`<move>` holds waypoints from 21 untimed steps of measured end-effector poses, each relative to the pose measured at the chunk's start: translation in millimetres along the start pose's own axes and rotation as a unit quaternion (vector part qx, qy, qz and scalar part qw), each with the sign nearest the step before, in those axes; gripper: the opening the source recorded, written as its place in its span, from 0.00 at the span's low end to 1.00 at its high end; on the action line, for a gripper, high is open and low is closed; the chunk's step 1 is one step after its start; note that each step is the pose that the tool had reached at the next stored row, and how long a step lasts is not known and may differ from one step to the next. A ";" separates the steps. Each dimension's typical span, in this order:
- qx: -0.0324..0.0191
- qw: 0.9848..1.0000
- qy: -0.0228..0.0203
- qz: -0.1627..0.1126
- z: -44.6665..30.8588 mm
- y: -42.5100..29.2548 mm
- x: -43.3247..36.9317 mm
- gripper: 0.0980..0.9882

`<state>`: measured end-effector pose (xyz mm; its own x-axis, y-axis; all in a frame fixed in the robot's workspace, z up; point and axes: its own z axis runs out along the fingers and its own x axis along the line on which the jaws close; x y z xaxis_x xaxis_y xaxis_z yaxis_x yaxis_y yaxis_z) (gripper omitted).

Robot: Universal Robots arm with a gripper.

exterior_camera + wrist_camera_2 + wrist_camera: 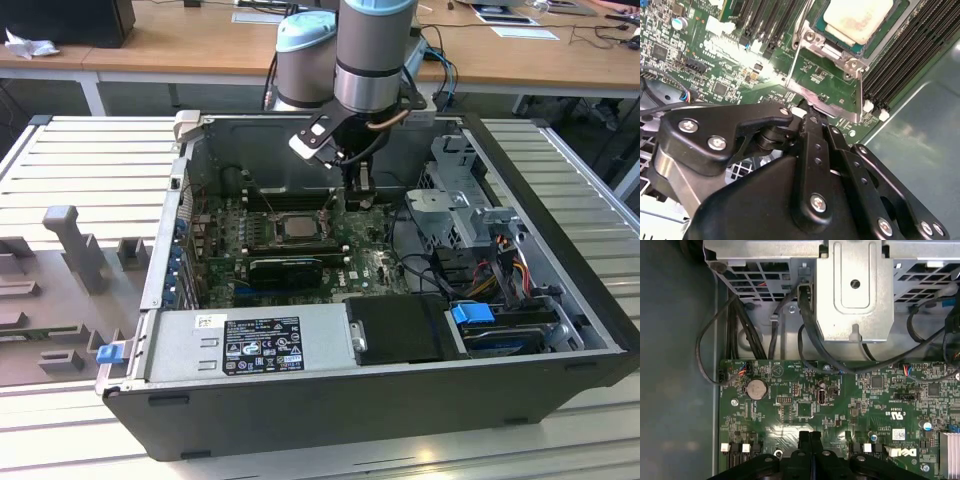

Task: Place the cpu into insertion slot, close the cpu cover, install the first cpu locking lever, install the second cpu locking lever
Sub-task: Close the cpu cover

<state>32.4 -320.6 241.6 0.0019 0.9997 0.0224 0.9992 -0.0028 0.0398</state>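
Note:
The cpu [297,227] lies in the insertion slot [265,230] on the green motherboard [375,265]; its pale beige face [856,17] fills the socket in the second wrist view. The cpu cover [827,100], a thin silver frame with a cut-out middle, is swung open away from the chip, with green board showing through its opening. My gripper [362,198] hangs over the board to the exterior view's right of the socket. Its black fingers [804,440] are pressed together with nothing between them, and the tip [807,112] is right at the cover's outer edge.
A silver drive cage [452,200] with black cables [805,315] stands close to the exterior view's right of the gripper. A long black finned card [285,268] lies in front of the socket. Black memory slots [910,50] run beside the socket. Case walls [300,410] surround the board.

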 end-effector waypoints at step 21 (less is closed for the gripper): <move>0.000 1.000 0.000 0.000 -2.9 -29.1 0.0 0.01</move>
<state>3.2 -320.6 243.3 0.0019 0.9997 0.0225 0.9992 -0.0028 0.0398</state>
